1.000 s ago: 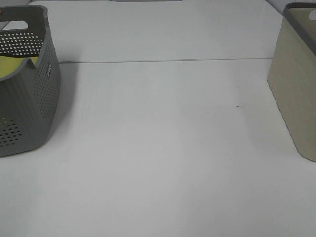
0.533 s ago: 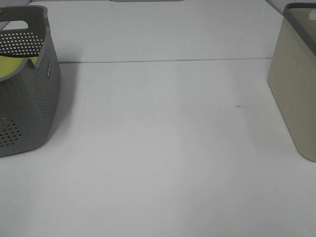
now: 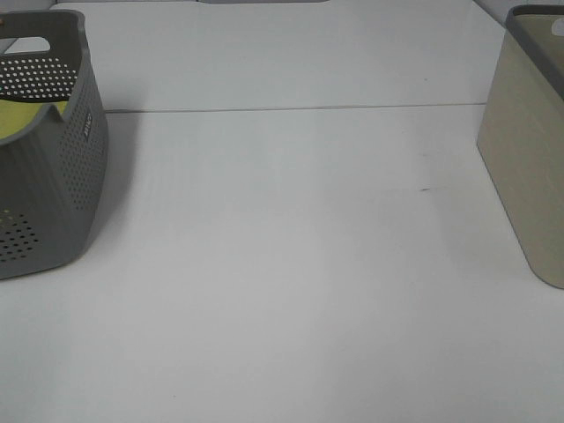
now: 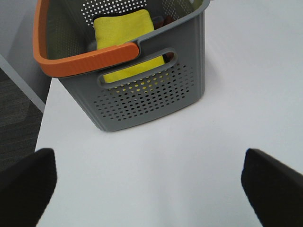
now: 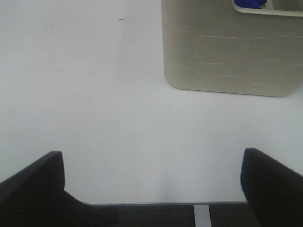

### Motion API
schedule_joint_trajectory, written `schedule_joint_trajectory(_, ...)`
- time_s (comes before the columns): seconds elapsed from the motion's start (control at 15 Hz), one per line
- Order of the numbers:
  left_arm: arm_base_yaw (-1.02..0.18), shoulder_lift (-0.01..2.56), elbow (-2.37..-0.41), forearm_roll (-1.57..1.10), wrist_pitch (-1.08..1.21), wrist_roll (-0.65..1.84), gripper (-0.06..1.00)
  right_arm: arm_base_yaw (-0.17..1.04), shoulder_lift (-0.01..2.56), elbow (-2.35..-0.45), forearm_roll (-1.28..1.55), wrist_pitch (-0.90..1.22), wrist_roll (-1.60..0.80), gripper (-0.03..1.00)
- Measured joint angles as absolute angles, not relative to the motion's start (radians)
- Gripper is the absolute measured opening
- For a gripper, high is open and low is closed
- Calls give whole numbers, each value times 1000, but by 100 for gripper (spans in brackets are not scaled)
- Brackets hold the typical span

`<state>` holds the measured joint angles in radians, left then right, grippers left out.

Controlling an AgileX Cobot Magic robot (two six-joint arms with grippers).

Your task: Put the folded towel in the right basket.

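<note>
White surface [image 3: 291, 264] is carrying two baskets: a gray perforated basket [image 3: 53, 176] at left and a beige right basket [image 3: 529, 167]. One yellow folded towel [image 4: 125, 38] is lying inside the gray one. Left pincer [image 4: 147, 189] and right pincer [image 5: 151, 184] are both hovering spread apart, gripping nothing.

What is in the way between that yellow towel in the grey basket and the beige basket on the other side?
Nothing visible on the table between them. The yellow towel lies inside the grey basket, so it must be lifted over the wall and the orange handle. The beige basket stands open, with something blue inside.
</note>
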<state>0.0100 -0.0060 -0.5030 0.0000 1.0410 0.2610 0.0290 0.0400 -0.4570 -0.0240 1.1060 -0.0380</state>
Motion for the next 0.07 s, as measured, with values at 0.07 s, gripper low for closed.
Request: schedule_joint_trajectory(0.07, 10, -6, -503, 0, 1041, 261, 99, 29, 40, -457, -24, 1106, -38, 97)
